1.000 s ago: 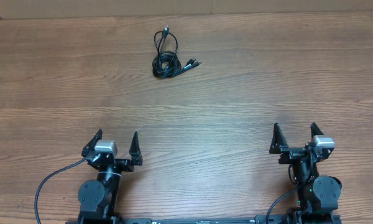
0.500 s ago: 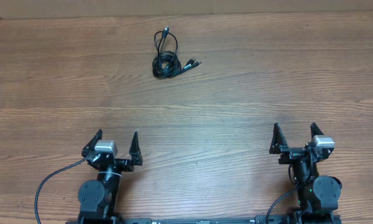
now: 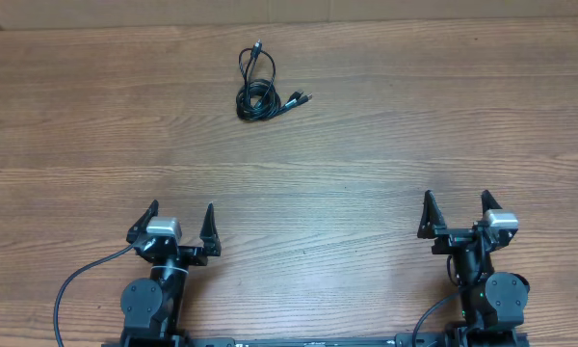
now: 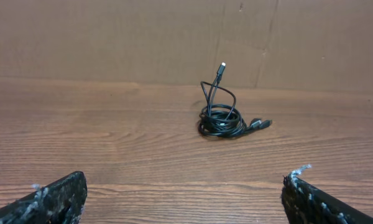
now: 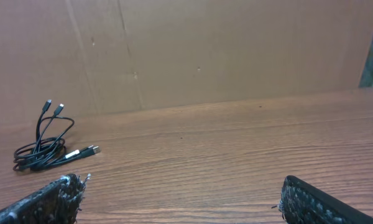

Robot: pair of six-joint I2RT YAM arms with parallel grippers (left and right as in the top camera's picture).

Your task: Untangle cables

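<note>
While the wooden tabletop [image 3: 385, 145] fills nearly the whole overhead view, a plain brown cardboard wall [image 4: 112, 37] closes off its far edge. The two arms sit at the near edge, well apart: the left arm [image 3: 154, 289] toward the left corner, the right arm [image 3: 486, 289] toward the right. A thick black wire [image 3: 72, 289] curves out from the left arm's claw.

The left claw [image 3: 182, 206] is released, its two fingers spread wide, gripping nothing and pointing toward the far side over bare wood. The right claw [image 3: 455, 197] is likewise released and grasps nothing.

The cables [image 3: 258, 92] lie on the far part of the tabletop, left of centre and well apart from both claws. They form a small bundle of thin black cords, a tight coil with one longer loop reaching toward the wall. At the loop's far end a small plug [image 3: 258, 45] points at the wall; in the left wrist view it tilts up off the wood. More plug ends [image 3: 303, 97] stick out to the right of the coil.
</note>
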